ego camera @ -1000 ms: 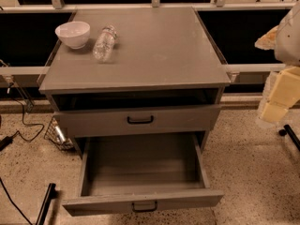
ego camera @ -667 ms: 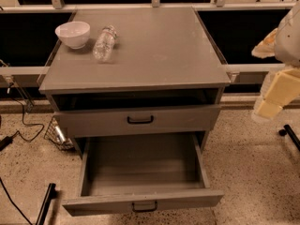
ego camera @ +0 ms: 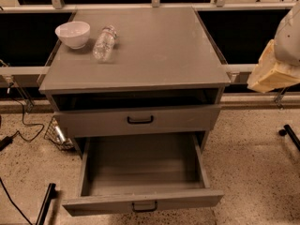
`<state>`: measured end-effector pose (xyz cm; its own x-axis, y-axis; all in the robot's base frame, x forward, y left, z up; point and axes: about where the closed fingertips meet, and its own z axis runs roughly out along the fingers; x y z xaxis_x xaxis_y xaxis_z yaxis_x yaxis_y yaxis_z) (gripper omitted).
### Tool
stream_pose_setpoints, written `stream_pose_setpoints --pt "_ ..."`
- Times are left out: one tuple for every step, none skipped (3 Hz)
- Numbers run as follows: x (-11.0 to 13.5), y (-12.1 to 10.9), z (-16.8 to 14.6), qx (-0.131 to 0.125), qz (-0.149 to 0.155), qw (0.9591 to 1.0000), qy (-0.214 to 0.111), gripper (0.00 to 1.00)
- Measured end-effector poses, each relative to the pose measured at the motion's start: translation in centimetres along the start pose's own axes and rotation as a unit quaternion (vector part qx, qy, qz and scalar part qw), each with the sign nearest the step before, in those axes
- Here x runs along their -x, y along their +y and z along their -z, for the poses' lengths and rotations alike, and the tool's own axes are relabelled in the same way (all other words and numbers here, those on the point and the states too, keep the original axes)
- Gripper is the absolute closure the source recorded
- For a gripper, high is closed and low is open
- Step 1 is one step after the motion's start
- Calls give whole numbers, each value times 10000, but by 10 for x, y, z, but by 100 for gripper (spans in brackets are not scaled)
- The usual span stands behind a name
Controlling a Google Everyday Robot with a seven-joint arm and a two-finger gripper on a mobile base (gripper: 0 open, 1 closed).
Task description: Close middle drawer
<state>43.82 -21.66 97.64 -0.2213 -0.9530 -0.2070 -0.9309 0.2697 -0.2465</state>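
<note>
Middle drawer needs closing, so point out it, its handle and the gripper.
Middle drawer [ego camera: 140,165]: camera view, inside floor.
Handle [ego camera: 144,206]: camera view, black bar on drawer front.
Gripper [ego camera: 270,74]: camera view, pale body at right edge.

Cabinet top surface [ego camera: 154,55]: smooth grey, matt, with a faint sheen, looks painted or laminated. Middle drawer [ego camera: 140,165]: same matt grey inside and on the front. Its handle [ego camera: 144,206] is black and satin. Bowl [ego camera: 72,33]: white, glossy, ceramic-looking. Bottle [ego camera: 104,42]: clear glossy plastic. Floor [ego camera: 253,163]: speckled, terrazzo-like, lightly polished. End effector [ego camera: 272,74], at the right edge beside the cabinet's top corner: cream, matt, exact material unclear.
</note>
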Motion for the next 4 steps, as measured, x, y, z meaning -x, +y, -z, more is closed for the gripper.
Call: stream_pose_setpoints --pt "0 0 0 0 0 10000 0 96" --pt "2 17 -5 17 -175 9995 -254 100" --pt "5 38 -26 114 -384 9982 -448 100" --pt "9 70 -56 164 -854 9930 -802 100"
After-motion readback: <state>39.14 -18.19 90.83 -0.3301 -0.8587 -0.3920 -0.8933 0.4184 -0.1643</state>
